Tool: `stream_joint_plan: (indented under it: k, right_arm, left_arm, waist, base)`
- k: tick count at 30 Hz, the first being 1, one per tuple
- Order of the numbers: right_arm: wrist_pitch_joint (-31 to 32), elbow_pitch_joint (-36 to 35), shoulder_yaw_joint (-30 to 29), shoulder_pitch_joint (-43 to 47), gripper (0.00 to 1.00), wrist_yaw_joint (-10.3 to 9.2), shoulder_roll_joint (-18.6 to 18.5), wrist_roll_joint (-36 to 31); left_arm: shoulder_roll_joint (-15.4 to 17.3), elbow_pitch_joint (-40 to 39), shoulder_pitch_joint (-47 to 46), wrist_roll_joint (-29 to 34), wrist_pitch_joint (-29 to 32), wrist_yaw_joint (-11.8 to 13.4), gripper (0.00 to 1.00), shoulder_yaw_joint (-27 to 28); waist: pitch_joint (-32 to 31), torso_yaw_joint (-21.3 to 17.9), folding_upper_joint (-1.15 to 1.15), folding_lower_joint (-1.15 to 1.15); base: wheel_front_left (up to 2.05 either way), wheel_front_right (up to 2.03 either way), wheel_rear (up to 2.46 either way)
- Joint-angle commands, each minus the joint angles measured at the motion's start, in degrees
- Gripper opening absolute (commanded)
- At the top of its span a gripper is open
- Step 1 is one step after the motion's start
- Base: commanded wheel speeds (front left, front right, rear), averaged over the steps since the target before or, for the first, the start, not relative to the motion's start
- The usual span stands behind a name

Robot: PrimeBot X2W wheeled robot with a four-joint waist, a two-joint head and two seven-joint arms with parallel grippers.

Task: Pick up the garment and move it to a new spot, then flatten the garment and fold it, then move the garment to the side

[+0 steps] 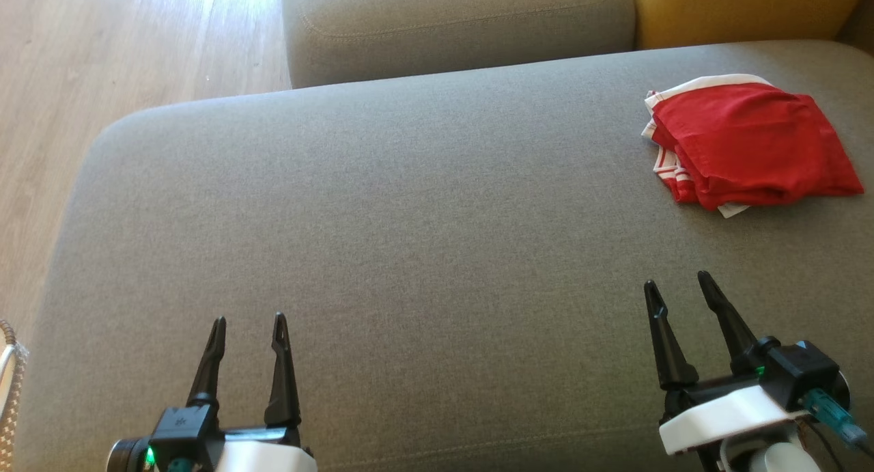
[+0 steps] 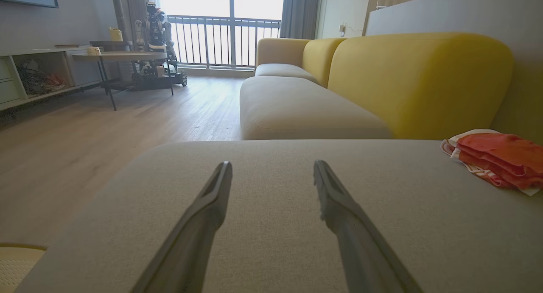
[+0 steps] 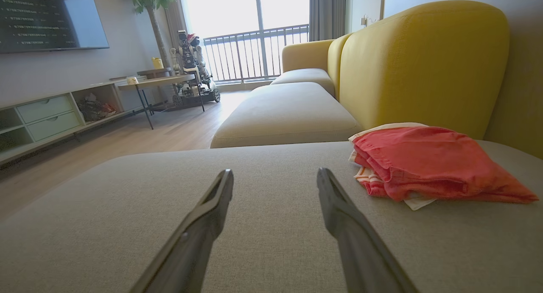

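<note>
Pincers are seen spread and empty: the left gripper [image 1: 249, 318] and the right gripper [image 1: 677, 279] are held low over the seat cushion [image 1: 410, 219], well apart from the garment [image 1: 751, 141]. The garment is laid at the cushion's far right, near the yellow backrest [image 1: 737, 11], folded into a compact, slightly uneven stack. Folding and the move aside are judged done; little appears left. Soft red cloth with white striped trim is shown on coarse grey weave.
</note>
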Motion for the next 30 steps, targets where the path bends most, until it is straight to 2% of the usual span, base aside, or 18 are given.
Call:
stream_joint_plan:
  k: [1, 11, 12, 16, 30]
  right_arm:
    - [-0.5, -2.1, 1.4, -1.1, 1.0, -0.02, -0.2, 0.4]
    - [-0.5, -2.1, 1.7, -1.2, 1.0, -0.02, -0.2, 0.5]
    - [0.0, 0.0, 0.3, 0.0, 0.0, 0.0, 0.0, 0.2]
    - [0.1, 3.0, 0.4, 0.5, 0.0, 0.0, 0.0, 0.7]
    - [1.7, 3.7, 0.4, -0.6, 0.0, 0.0, -0.6, 10.1]
  left_arm:
    - [0.0, -2.1, -1.3, 0.6, -0.3, -0.2, 1.0, 2.1]
    - [0.0, -1.6, -1.2, 0.5, -0.3, -0.4, 1.0, 2.6]
    - [0.0, 0.2, 0.6, 0.0, 0.0, -0.1, 0.0, 0.3]
    - [-0.2, 3.1, 1.0, -0.7, 0.0, 0.0, 0.0, -0.1]
    - [0.5, 4.6, -0.9, -10.4, 1.7, -1.8, 0.0, 1.1]
  waist:
    - [-0.1, 0.0, 0.0, 0.0]
    - [-0.3, 0.2, 0.0, 0.0]
    - [-0.3, 0.1, 0.0, 0.0]
    - [-0.3, 0.1, 0.0, 0.0]
    - [-0.2, 0.1, 0.0, 0.0]
  base:
    - [0.0, 0.0, 0.0]
    - [0.0, 0.0, 0.0]
    - [0.0, 0.0, 0.0]
    - [0.0, 0.0, 0.0]
    - [0.0, 0.0, 0.0]
